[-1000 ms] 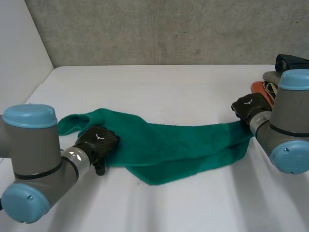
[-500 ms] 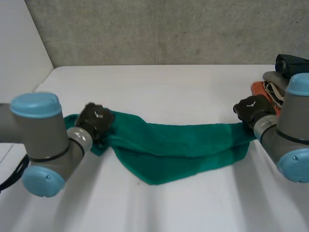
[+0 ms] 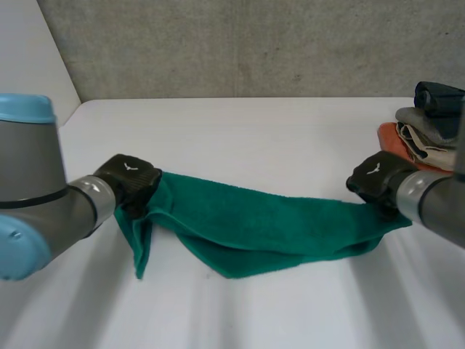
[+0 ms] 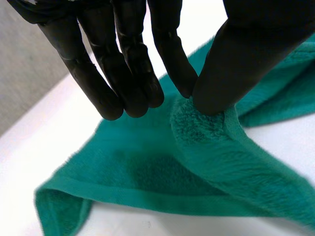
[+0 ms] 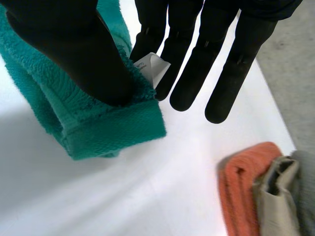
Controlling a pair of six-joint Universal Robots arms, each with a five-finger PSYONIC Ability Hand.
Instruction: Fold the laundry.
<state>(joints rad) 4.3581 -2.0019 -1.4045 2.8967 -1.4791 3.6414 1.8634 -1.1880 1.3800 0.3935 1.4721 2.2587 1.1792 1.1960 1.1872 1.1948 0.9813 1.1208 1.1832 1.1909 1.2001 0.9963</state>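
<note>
While stacked clothes (image 3: 425, 134) lie near it, right robot hand (image 3: 374, 178) pinches towel (image 3: 261, 222).

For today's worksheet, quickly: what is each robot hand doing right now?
Left robot hand: shut on the green towel, pinching one end.
Right robot hand: shut on the green towel, pinching the other end.

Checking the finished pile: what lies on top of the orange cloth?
A beige-grey cloth lies on the orange cloth, with a dark cloth above it. The right arm covers part of the pile.
</note>
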